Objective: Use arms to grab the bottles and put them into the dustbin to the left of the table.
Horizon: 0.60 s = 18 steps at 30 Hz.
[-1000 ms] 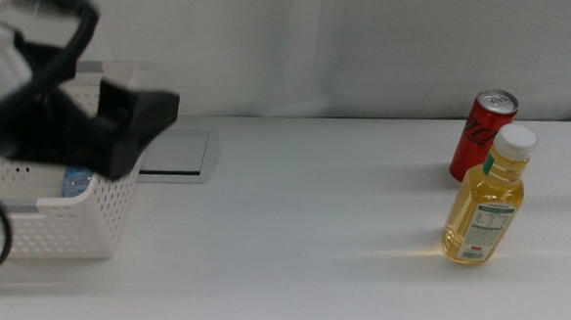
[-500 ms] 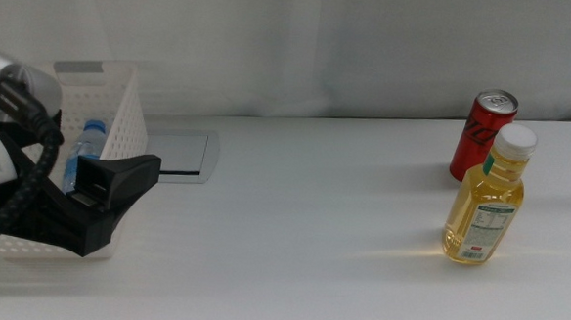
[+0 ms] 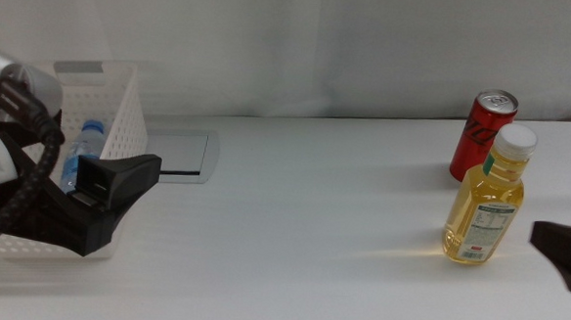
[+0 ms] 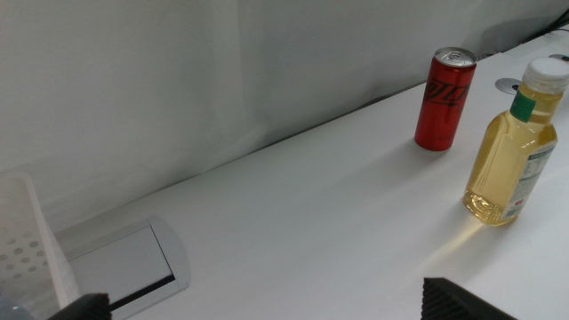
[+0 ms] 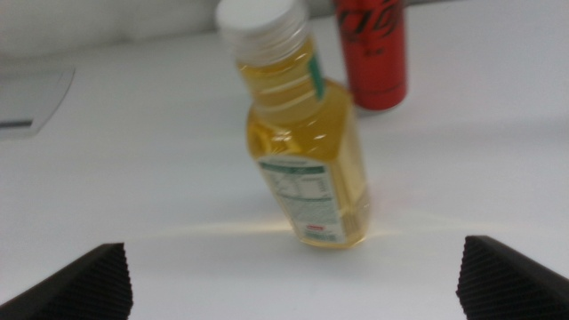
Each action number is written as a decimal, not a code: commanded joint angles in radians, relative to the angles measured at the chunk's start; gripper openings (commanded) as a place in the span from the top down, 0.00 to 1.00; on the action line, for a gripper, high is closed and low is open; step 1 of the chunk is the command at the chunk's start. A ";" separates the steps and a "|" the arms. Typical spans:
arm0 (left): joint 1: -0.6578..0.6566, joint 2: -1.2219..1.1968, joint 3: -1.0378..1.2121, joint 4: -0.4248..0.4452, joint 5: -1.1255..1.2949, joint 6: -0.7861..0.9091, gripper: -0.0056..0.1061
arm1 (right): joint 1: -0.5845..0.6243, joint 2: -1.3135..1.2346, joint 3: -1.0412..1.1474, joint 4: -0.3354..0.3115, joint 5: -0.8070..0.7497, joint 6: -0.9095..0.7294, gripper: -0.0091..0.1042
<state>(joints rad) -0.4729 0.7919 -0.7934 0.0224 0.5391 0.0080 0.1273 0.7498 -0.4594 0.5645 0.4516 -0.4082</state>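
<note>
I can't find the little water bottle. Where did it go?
In the middle view, the water bottle lies inside the dustbin at the table's left end, behind the left gripper and beside the grey panel.

The table carries a yellow-liquid bottle, red can and dustbin.

Can just behind bottle, right of dustbin.

Pale curtain backdrop behind the far edge
</note>
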 commanded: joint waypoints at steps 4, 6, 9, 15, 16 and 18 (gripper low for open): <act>-0.004 0.001 0.004 -0.004 -0.015 -0.008 0.15 | 0.125 0.150 -0.007 -0.026 -0.104 -0.011 0.05; -0.004 0.001 0.004 -0.004 -0.015 -0.008 0.15 | 0.173 0.228 -0.007 -0.030 -0.158 -0.008 0.05; -0.004 0.001 0.004 -0.004 -0.015 -0.008 0.15 | 0.210 0.345 -0.007 -0.033 -0.250 0.009 0.05; -0.004 0.001 0.004 -0.004 -0.015 -0.008 0.15 | 0.213 0.529 -0.007 -0.027 -0.421 0.016 0.06; -0.004 0.001 0.004 -0.004 -0.015 -0.008 0.15 | 0.213 0.545 -0.007 -0.029 -0.443 0.016 0.06; -0.004 0.001 0.004 -0.004 -0.015 0.002 0.15 | 0.220 0.572 -0.007 -0.031 -0.479 0.014 0.06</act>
<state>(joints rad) -0.4729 0.7919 -0.7934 0.0224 0.5391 0.0080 0.3404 1.3009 -0.4609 0.5416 0.0220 -0.3914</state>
